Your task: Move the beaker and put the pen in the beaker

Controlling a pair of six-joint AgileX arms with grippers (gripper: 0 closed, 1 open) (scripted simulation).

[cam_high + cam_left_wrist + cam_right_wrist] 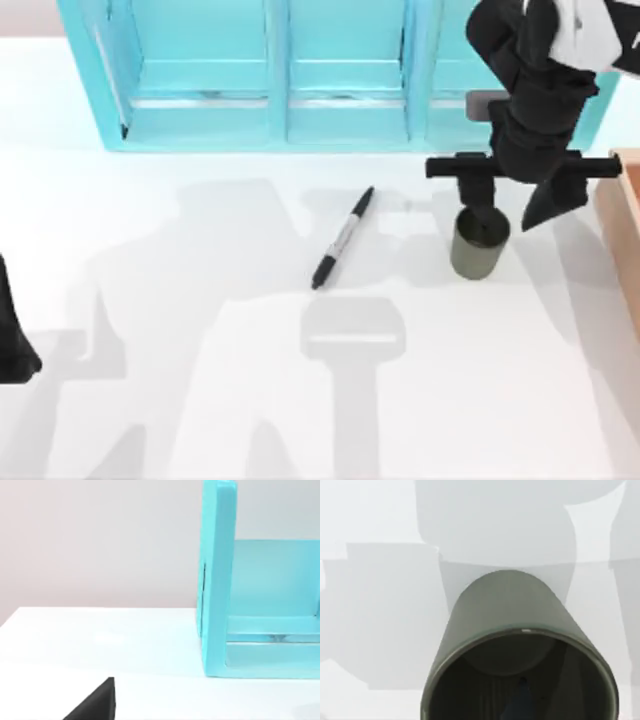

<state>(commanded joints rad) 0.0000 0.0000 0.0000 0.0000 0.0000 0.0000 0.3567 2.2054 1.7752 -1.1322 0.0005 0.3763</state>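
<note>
Right pincer (483,212): directly above the beaker (477,248), open
Beaker: upright, worktop (200,400) right side, near wooden tray (622,230)
Pen (342,238): flat at centre, open worktop around
Left arm (12,340): parked at left edge

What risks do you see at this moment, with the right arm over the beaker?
The right gripper hangs just above the beaker; a descent off centre may tip the cup. The wooden box stands close on the right, so the arm might hit it. The pen lies loose and may roll.
</note>
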